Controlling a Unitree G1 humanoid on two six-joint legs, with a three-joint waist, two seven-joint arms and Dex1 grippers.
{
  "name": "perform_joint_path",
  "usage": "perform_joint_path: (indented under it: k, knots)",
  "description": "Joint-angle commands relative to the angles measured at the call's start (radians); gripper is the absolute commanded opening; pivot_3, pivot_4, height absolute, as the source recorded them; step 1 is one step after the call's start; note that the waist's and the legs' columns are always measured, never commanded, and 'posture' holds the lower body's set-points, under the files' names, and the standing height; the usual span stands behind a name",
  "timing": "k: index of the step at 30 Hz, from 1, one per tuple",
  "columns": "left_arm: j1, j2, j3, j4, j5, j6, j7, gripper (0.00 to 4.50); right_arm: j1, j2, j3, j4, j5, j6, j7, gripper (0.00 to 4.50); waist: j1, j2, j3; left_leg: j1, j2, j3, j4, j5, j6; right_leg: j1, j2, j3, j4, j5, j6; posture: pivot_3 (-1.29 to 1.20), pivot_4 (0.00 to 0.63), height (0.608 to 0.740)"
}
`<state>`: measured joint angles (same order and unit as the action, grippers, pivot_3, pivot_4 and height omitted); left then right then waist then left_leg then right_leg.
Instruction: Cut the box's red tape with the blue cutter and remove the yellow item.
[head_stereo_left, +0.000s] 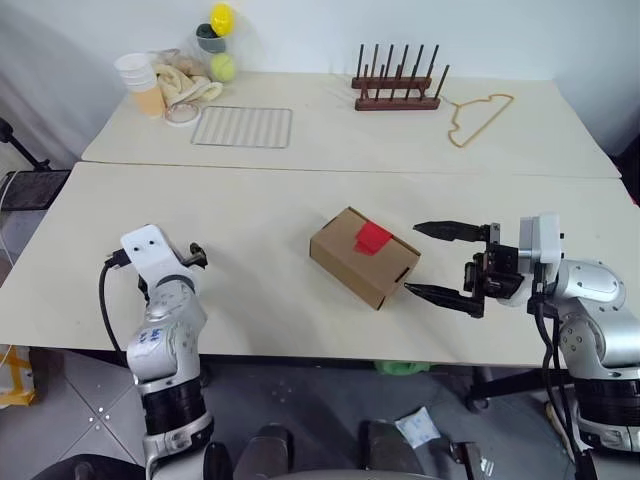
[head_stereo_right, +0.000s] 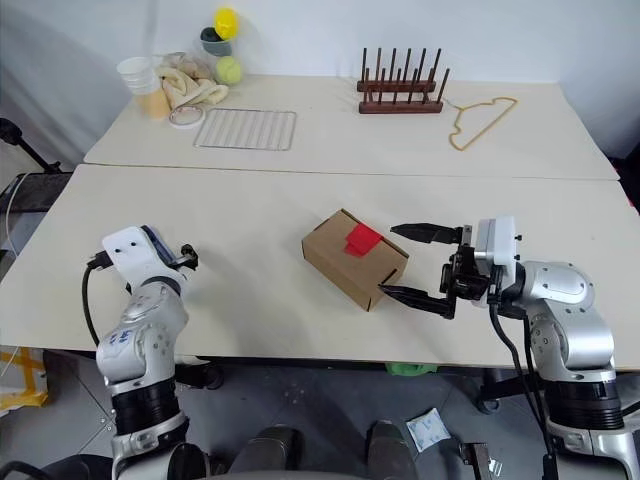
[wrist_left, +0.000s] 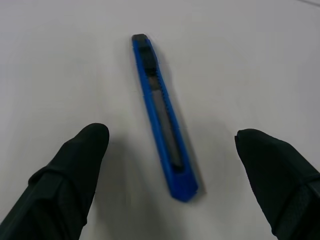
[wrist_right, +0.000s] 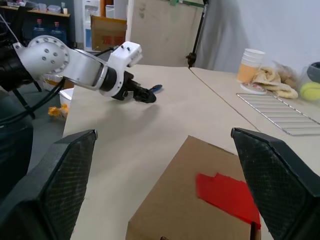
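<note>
Left claw (wrist_left: 170, 145): jaws spread wide, empty, straddling blue cutter (wrist_left: 162, 117) flat on tabletop (wrist_left: 250, 60), likely lined up for pickup. Right claw (head_stereo_left: 447, 262): open, empty, just beside box (head_stereo_left: 364, 256), red tape (head_stereo_left: 372, 237) uncut, presumably to steady it.

I find no text, label, brand or number that I can read in any view. The small brown cardboard box (head_stereo_left: 364, 256) carries only a plain bright red strip of tape (head_stereo_left: 372, 237), and the slim blue plastic cutter (wrist_left: 162, 116) shows no marking.
</note>
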<state>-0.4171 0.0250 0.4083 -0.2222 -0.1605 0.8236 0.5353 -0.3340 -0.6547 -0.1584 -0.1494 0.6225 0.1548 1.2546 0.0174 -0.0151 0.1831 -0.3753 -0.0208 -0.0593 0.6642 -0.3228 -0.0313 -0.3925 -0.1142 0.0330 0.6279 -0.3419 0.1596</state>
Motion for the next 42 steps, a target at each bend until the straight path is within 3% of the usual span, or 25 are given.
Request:
perform_joint_path:
  k: [1,7,10,22,31,33,36,38,42]
  knots:
    - [-0.034,-0.033,0.054,0.03,0.016,0.014,0.064,4.48,0.012,-0.002,-0.013,-0.048,0.035,0.017,-0.009,4.5,0.003,0.0,0.0,0.0,0.0,0.0,0.0,0.0,0.0,0.0,0.0,0.0,0.0,0.0,0.0,0.0,0.15,0.74]
    - [-0.076,-0.057,0.068,0.114,0.012,0.027,0.06,4.48,0.03,0.003,-0.017,-0.067,0.033,0.013,-0.023,4.5,0.009,0.001,-0.001,0.001,0.0,0.001,0.001,0.0,0.0,0.001,0.0,0.0,0.0,0.0,0.0,0.0,0.15,0.74]
    - [-0.075,-0.049,0.065,0.123,0.019,0.038,0.055,3.94,0.038,0.004,-0.02,-0.075,0.034,0.008,-0.032,4.5,0.009,0.003,-0.002,0.001,0.0,0.001,0.001,0.001,0.0,0.001,0.0,0.0,0.001,0.0,0.0,0.0,0.15,0.74]
    - [-0.059,-0.043,0.064,0.13,0.047,0.078,0.039,0.51,0.047,0.007,-0.037,-0.056,0.034,-0.017,-0.045,4.5,0.011,0.006,-0.003,0.002,-0.001,0.001,0.001,0.001,0.0,0.002,-0.001,0.001,0.001,0.0,0.0,0.0,0.15,0.74]
    - [-0.027,0.003,0.051,0.078,0.021,0.112,-0.071,0.51,0.049,0.014,-0.032,-0.062,0.03,-0.024,-0.052,4.5,0.009,0.006,-0.003,0.003,-0.001,0.002,0.0,0.001,0.0,0.002,-0.001,0.001,0.001,0.0,0.0,0.0,0.15,0.74]
    - [-0.006,0.059,0.042,0.035,-0.047,0.112,-0.217,0.51,0.051,0.006,-0.041,-0.064,0.033,-0.023,-0.05,4.5,0.009,0.006,-0.003,0.003,-0.001,0.002,0.0,0.001,0.0,0.002,-0.001,0.001,0.001,0.0,0.0,0.0,0.15,0.74]
    - [0.115,0.33,-0.008,-0.026,-0.194,-0.019,-0.722,0.51,0.065,-0.027,-0.084,-0.074,0.063,0.004,-0.042,4.5,0.005,0.005,-0.003,0.002,0.0,0.002,-0.001,0.001,-0.001,0.001,0.0,0.0,0.001,0.0,0.0,0.0,0.15,0.74]
    - [0.178,0.488,-0.018,-0.025,-0.319,-0.01,-1.015,0.51,0.078,-0.046,-0.111,-0.078,0.081,0.021,-0.044,4.5,0.001,0.005,-0.003,0.001,0.001,0.001,-0.002,0.001,-0.001,0.0,0.0,0.0,0.0,0.0,-0.001,0.0,0.15,0.74]
    - [0.185,0.687,-0.113,0.034,-0.348,-0.14,-1.346,0.51,0.09,-0.06,-0.148,-0.083,0.099,0.037,-0.069,4.5,0.006,0.006,-0.003,0.001,0.001,0.0,-0.003,0.001,-0.001,0.002,-0.001,-0.002,-0.005,0.0,-0.002,0.0,0.15,0.74]
